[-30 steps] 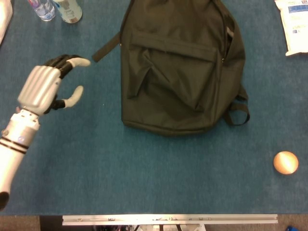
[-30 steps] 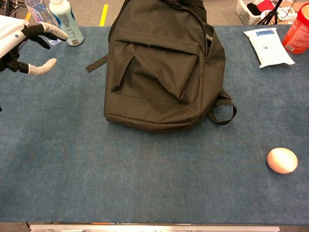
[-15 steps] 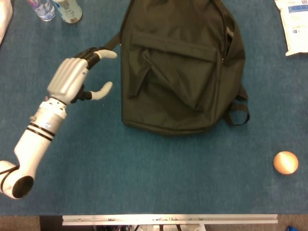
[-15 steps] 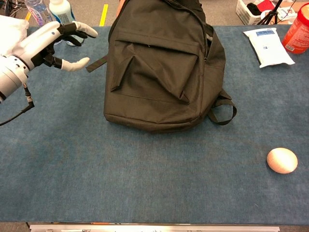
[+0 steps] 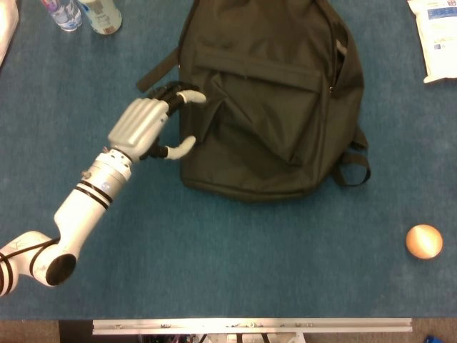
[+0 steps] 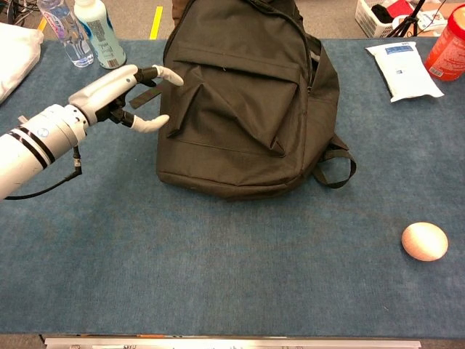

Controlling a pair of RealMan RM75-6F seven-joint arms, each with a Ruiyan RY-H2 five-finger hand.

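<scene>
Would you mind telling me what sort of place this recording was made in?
Probably a robotics lab or test room. A blue felt-covered table holds unrelated props: a black backpack, a wooden egg, bottles. Past the table's far edge there is a crate of gear and cables on the floor.

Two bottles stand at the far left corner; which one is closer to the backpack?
The white-bodied bottle with the printed label; the clear bottle stands further left, away from the backpack.
</scene>
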